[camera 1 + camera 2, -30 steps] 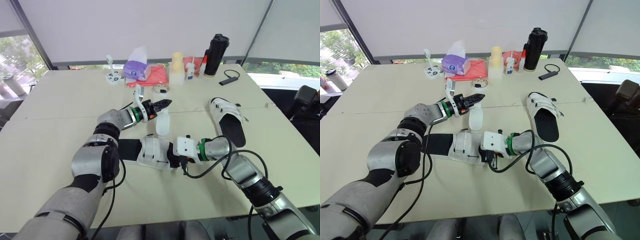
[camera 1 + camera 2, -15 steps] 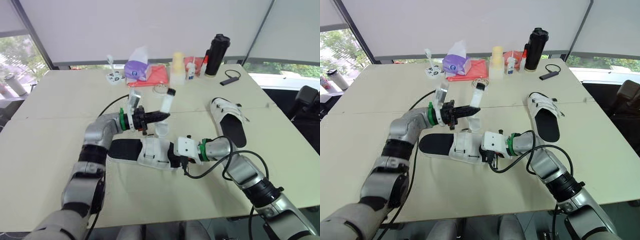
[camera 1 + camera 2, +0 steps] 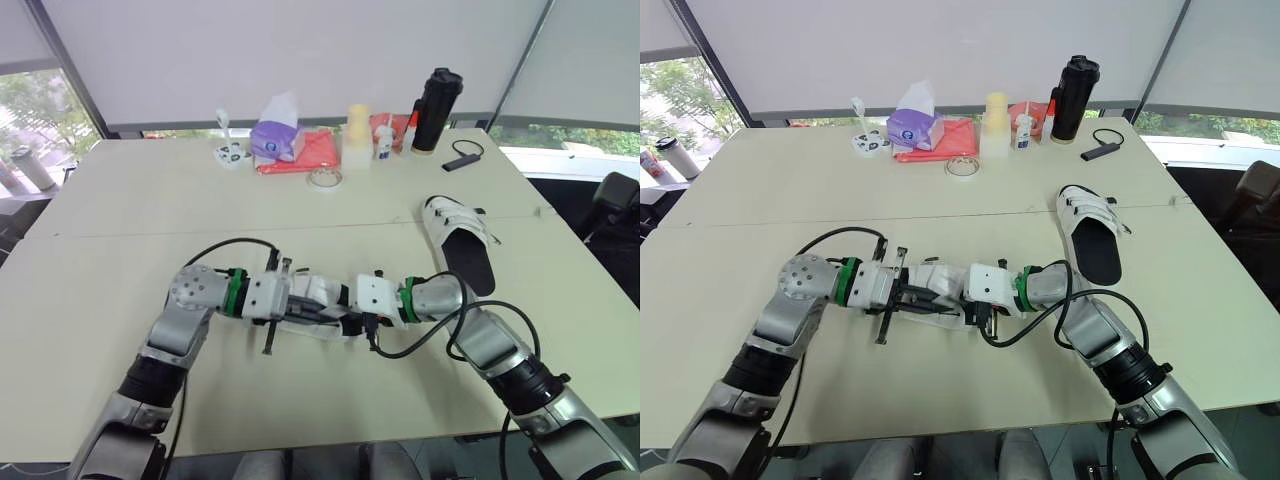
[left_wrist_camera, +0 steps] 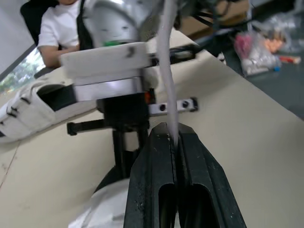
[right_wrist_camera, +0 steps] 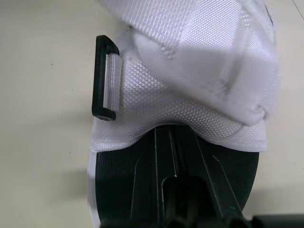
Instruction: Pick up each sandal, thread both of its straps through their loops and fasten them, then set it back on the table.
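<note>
The left gripper (image 4: 173, 132) pinches a strap (image 4: 165, 57); the right gripper (image 5: 174, 133) clamps the sandal (image 5: 199, 61).

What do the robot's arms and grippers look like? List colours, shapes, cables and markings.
The left arm and right arm are rounded silver-grey shells with black joints. Each wrist carries a green ring and a boxy white block. Black cables loop loosely beside both forearms. The left gripper and right gripper each end in two slim, tapering black fingers.
</note>
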